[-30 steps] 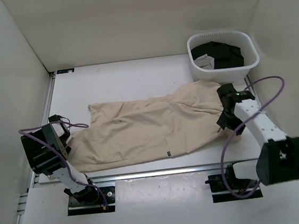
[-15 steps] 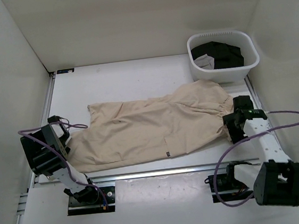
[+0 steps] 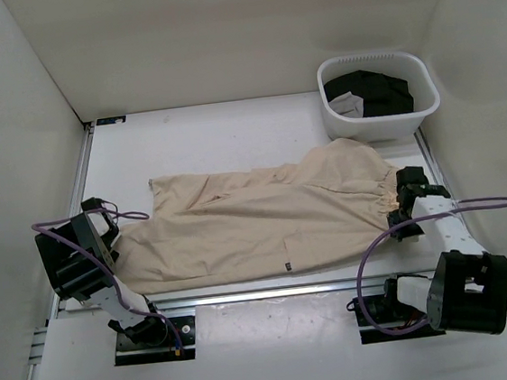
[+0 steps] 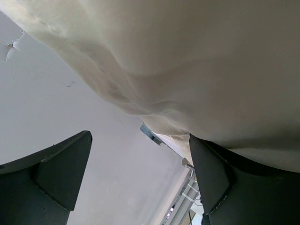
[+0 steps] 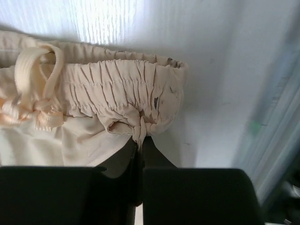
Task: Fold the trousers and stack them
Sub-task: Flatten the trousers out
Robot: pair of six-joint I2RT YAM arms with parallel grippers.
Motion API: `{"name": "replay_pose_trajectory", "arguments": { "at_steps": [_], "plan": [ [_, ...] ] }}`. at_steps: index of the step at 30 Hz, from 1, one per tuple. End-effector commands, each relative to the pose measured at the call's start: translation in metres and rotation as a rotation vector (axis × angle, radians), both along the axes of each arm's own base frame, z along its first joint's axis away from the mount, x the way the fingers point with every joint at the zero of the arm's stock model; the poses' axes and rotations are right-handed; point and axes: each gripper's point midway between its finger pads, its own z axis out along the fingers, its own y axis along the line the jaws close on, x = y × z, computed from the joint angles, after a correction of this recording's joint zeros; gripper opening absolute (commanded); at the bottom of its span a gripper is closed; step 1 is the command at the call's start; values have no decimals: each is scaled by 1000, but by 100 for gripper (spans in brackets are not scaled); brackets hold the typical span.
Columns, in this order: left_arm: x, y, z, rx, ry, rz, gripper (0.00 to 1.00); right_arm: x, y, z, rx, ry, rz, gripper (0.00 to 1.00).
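Beige trousers (image 3: 257, 221) lie spread flat across the table, legs to the left and the elastic waistband (image 3: 382, 185) to the right. My right gripper (image 3: 397, 211) is at the waistband's near right corner. In the right wrist view it (image 5: 140, 139) is shut, pinching a fold of the gathered waistband (image 5: 117, 89), with the drawstring (image 5: 33, 65) at left. My left gripper (image 3: 113, 230) sits at the leg hems on the left. In the left wrist view it (image 4: 140, 164) is open, with the beige cloth (image 4: 187, 70) hanging just above and nothing between the fingers (image 4: 56, 173).
A white basket (image 3: 335, 118) at the back right holds dark folded clothes (image 3: 372, 91). Walls enclose the table on the left, back and right. A metal rail (image 3: 264, 290) runs along the near edge, in front of the arm bases.
The right gripper turned, came down at the waistband's near right corner and shut on the cloth. The waistband shifted slightly right. The left arm stayed still.
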Motion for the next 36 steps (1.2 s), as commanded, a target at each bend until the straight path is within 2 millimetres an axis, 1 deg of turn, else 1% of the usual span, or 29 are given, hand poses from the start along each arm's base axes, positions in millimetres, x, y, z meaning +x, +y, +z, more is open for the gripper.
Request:
{"name": "replay_pose_trajectory", "arguments": {
  "at_steps": [1,5,7,8,9,10,12,13,14,15,16,17,19,20,21,23,24,25,26,27,28,29,30,31,32,33,34,35,36],
  "plan": [
    [-23,-28,-42,-196,14,39,97,-35,-39,36,-219,183,18,0],
    [-32,-33,-41,-205,32,40,97,-65,-36,52,-222,255,49,3],
    [-33,-32,-36,-191,27,31,97,-82,-34,47,-217,282,44,27],
    [-35,-30,-33,-190,26,33,97,-92,-32,44,-213,311,48,49],
    [-34,-30,-31,-186,18,32,97,-100,-31,42,-212,312,40,83],
    [-33,-27,-26,-181,6,42,97,-99,-33,43,-224,300,37,90],
    [-11,-21,-7,-183,-68,31,99,-96,-38,50,-253,274,51,99],
    [1,-21,-2,-222,-133,39,100,-85,-41,60,-273,235,57,99],
    [30,-13,18,-218,-221,31,100,-81,-45,66,-291,241,82,99],
    [39,-14,30,-239,-256,33,100,-79,-52,75,-329,249,91,99],
    [51,-14,41,-258,-299,33,100,-66,-57,91,-360,212,95,99],
    [78,-12,63,-283,-403,25,100,-61,-61,98,-386,226,137,99],
    [95,-13,72,-325,-443,36,100,-51,-68,116,-439,219,168,99],
    [101,-20,75,-378,-458,35,100,-37,-74,136,-489,190,220,99],
    [117,-21,84,-391,-482,9,100,-21,-76,143,-509,149,248,99],
    [131,-33,88,-412,-476,-23,100,2,-77,154,-530,136,389,99],
    [146,-37,93,-432,-494,-39,100,27,-72,163,-519,47,433,99],
    [156,-44,95,-460,-498,-61,100,37,-72,160,-507,57,468,99],
    [171,-60,95,-536,-531,-68,100,47,-71,160,-504,59,522,99],
    [196,-74,113,-573,-583,-111,100,54,-71,158,-493,56,532,99],
    [203,-89,100,-644,-534,-94,100,69,-75,154,-475,58,539,99],
    [214,-104,99,-705,-545,-72,100,78,-68,147,-424,39,570,99],
    [240,-129,115,-808,-595,-114,100,89,-69,136,-401,46,581,99],
    [244,-143,94,-874,-533,-74,100,96,-66,131,-382,35,591,99],
    [252,-157,89,-924,-528,-44,100,102,-66,125,-359,23,600,99],
    [268,-176,92,-935,-529,-79,100,109,-62,114,-308,15,613,99],
    [274,-188,73,-961,-487,-69,100,116,-60,111,-298,0,619,99],
    [279,-199,68,-969,-473,-74,100,119,-62,108,-287,4,615,99],
    [287,-221,68,-991,-462,-110,100,122,-63,101,-277,14,608,99]
  ]
}}
